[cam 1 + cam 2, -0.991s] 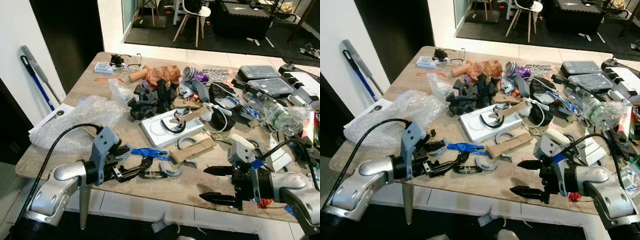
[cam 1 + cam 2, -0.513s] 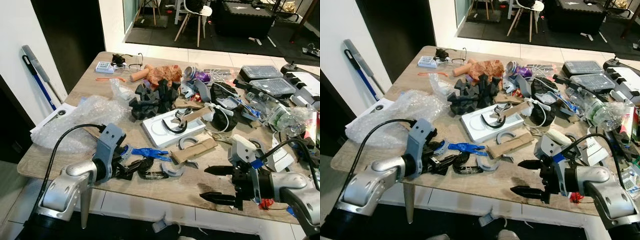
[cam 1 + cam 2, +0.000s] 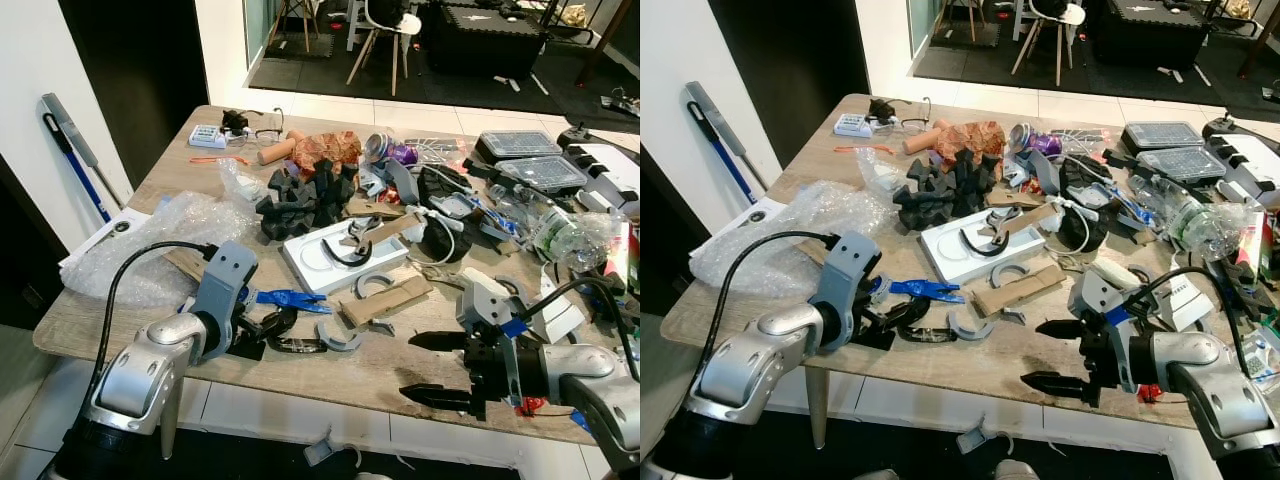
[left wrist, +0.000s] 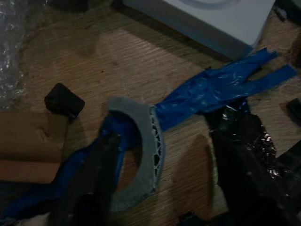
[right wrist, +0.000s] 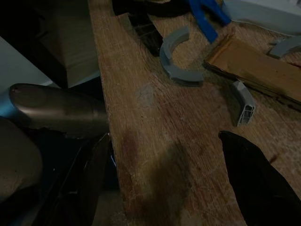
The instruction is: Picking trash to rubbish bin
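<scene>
- We've got a light wooden bench point(image 3: 150, 190) totally buried in junk, and both arms are low over its near edge.
- The left pincer point(image 3: 262, 328) is down on the bench top among the scraps. In the left wrist view its two black fingers point(image 4: 89, 183) stand apart, one on either side of a grey curved plastic arc piece point(image 4: 141, 155). It looks like the arc lies loose between them rather than being gripped, but that view is dark, so we're not sure.
- A crumpled blue strip of tape point(image 3: 288, 298) runs from that arc toward the white flat rectangular tray point(image 3: 310, 262), and a shiny black crinkled plastic scrap point(image 4: 244, 141) lies right beside it.
- A small black cube point(image 4: 64, 100) sits near the arc, next to a brown cardboard piece point(image 4: 28, 141).
- The right pincer point(image 3: 436, 368) hovers at the bench's front edge, spread wide with nothing in it.
- Just beyond it are a tan folded cardboard strip point(image 3: 385, 300) and another grey half-ring point(image 5: 176, 59).
- A clear bubble wrap heap point(image 3: 170, 235) fills the left side, and a black foam chunk pile point(image 3: 300, 200) sits mid-bench.
</scene>
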### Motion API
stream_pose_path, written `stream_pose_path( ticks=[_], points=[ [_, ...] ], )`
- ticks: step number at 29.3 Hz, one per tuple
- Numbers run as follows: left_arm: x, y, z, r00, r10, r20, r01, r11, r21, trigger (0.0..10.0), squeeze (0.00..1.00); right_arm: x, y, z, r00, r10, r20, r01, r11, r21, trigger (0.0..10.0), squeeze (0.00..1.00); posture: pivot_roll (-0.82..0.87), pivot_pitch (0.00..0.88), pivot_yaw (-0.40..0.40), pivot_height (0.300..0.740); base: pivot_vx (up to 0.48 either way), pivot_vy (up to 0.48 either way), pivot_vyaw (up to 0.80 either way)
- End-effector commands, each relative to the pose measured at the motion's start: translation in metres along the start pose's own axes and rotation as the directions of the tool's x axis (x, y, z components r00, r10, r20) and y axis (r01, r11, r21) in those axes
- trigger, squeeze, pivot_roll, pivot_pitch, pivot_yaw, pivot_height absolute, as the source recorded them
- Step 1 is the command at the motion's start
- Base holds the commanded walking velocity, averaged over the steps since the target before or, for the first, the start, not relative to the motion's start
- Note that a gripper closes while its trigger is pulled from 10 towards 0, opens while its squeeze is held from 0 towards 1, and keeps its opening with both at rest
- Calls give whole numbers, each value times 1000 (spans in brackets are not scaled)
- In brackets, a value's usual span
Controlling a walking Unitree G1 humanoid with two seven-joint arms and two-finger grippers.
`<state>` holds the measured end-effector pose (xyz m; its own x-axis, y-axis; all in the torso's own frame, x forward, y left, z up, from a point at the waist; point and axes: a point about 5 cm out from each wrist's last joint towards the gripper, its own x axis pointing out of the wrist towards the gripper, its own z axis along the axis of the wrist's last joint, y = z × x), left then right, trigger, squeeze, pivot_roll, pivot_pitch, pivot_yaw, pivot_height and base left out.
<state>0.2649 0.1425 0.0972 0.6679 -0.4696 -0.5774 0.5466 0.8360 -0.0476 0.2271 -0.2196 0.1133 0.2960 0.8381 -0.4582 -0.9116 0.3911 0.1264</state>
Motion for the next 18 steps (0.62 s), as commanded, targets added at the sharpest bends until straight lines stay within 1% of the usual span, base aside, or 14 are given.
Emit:
stream_pose_path(
  ticks=[1,2,18],
  points=[
    [3,-3,-8,999,-15,-50,14,1000,-15,1333,0,-1,-1,2,1000,-2,-11,2,1000,-16,10000,0,-45,0,-13,740,0,0,0],
    [4,-4,-9,998,-21,-55,21,1000,-17,0,0,-1,-1,2,1000,-3,-12,3,1000,-17,10000,0,-45,0,-13,740,0,0,0],
    [5,-7,-10,997,-28,-69,27,999,-17,0,0,-2,-1,2,1000,-8,-12,8,1000,-19,10000,0,-43,0,-11,740,0,0,0]
  ],
)
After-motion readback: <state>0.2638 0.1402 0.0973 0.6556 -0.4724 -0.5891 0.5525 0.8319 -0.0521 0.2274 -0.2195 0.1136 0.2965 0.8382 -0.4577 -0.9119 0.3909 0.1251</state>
